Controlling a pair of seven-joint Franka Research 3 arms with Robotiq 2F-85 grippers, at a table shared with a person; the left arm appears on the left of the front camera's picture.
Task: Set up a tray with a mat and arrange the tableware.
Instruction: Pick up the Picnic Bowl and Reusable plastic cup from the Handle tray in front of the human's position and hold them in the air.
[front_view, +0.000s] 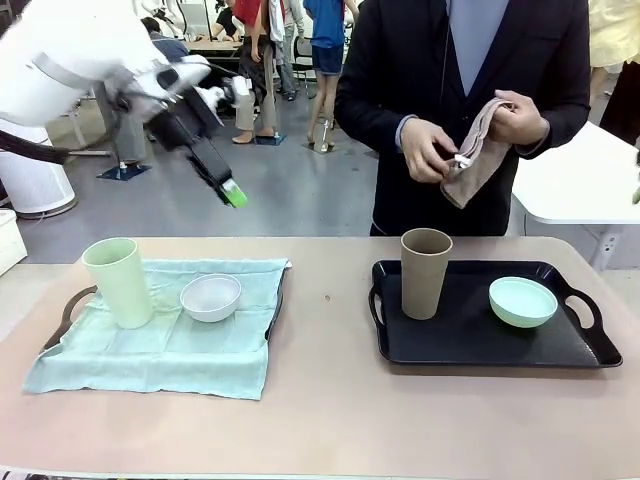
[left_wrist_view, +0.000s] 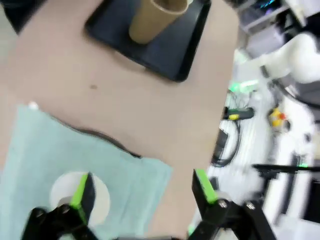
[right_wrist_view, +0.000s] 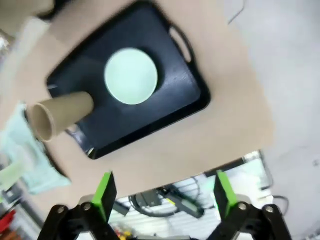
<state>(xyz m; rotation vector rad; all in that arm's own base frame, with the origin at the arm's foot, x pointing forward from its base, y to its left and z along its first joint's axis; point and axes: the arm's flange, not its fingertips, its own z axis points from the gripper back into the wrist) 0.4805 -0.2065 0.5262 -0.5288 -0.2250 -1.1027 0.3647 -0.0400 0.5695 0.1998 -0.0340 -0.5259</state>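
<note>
While left claw (left_wrist_view: 142, 184) hangs released above white bowl (left_wrist_view: 62, 187), right claw (right_wrist_view: 162, 192) released clear of tray (right_wrist_view: 175, 107)

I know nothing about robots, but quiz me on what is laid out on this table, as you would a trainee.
1. True or false: the tan cup stands on the black tray with no mat under it.
2. What colour is the bowl on the pale green mat? A white; B red; C black.
3. What is the person at the far side holding?

Key: 1 true. 2 A. 3 a brownish cloth.
</note>
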